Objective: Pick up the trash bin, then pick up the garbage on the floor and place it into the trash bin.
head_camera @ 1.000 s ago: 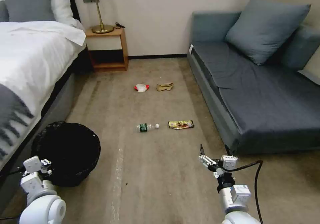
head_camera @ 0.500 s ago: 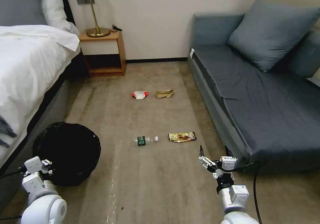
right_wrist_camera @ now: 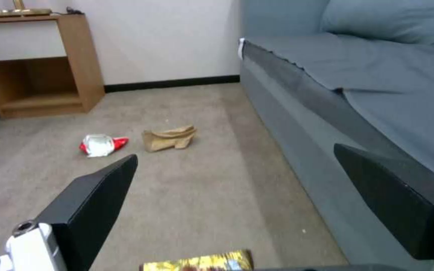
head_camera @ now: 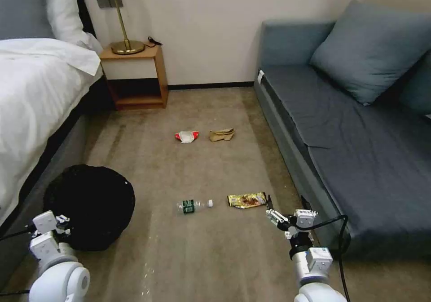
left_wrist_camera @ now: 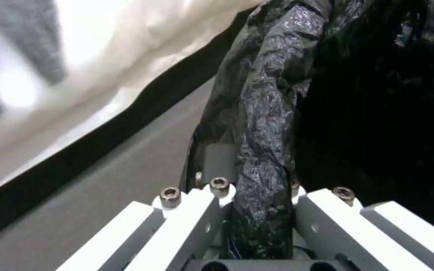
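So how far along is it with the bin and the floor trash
Done: the left claw is shut on the trash bin, pinching its black bag rim. In hand: the right claw hangs open near the yellow-brown wrapper. Left: all four pieces lie on the carpet, including the bottle, red-and-white wrapper and paper bag.

A white-sheeted bed point(head_camera: 31, 91) is lining one side, a blue sofa point(head_camera: 359, 131) is facing it, and a brass lamp point(head_camera: 119, 19) is standing on the wooden nightstand point(head_camera: 134, 75).

Black-lined trash bin point(head_camera: 90, 207), red-and-white wrapper point(head_camera: 186, 136), tan paper bag point(head_camera: 221, 135).
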Motion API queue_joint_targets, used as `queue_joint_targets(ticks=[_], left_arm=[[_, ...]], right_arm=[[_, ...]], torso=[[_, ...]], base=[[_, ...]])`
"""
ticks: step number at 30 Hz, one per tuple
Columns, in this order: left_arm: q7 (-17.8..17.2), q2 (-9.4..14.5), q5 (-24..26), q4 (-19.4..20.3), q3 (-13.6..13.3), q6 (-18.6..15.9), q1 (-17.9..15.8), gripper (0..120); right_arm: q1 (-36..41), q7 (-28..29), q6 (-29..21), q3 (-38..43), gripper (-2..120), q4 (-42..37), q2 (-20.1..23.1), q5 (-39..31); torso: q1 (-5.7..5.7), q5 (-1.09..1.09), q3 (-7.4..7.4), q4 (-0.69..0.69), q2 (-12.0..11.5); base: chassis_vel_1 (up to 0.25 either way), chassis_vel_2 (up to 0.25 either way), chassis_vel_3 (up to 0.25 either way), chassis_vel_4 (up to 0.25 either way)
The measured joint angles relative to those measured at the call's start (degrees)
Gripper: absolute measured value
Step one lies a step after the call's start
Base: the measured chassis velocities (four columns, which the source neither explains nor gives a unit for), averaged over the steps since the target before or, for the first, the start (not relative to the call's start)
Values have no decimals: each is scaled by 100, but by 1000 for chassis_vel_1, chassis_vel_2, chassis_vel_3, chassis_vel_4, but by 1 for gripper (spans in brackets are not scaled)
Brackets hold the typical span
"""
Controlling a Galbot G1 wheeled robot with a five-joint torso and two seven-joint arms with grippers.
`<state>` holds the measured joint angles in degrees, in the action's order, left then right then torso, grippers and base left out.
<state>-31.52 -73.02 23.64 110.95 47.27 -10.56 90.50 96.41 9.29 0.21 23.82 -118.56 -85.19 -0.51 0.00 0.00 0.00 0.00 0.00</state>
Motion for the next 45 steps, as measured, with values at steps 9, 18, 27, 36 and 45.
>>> queue_joint_targets(ticks=[9, 18, 27, 36, 45], left_arm=[[1, 5, 3, 9, 16, 44, 56, 3], [-1, 17, 12, 15, 37, 117, 122, 3], [-8, 125, 163, 50, 40, 147, 121, 3], [45, 315, 326, 21, 165, 247, 221, 3], [169, 258, 117, -130, 166, 375, 231, 3]], right_arm=[[77, 10, 27, -8, 100, -4, -29, 89], [164, 6, 169, -34, 100, -35, -69, 177], [288, -303, 735, -87, 100, 13, 56, 276], [-237, -723, 397, 319, 100, -61, 1420, -676], [-1310, -1199, -239, 162, 100, 209, 3071, -1949]], torso=[[0, -1, 0, -1, 0], [0, 0, 0, 0, 0], [1, 0, 1, -1, 0], [0, 1, 0, 0, 0], [0, 1, 0, -1, 0]], base=[[-145, 140, 149, -142], [-152, 152, 154, -159], [-120, 103, 107, -115], [0, 0, 0, 0], [0, 0, 0, 0]])
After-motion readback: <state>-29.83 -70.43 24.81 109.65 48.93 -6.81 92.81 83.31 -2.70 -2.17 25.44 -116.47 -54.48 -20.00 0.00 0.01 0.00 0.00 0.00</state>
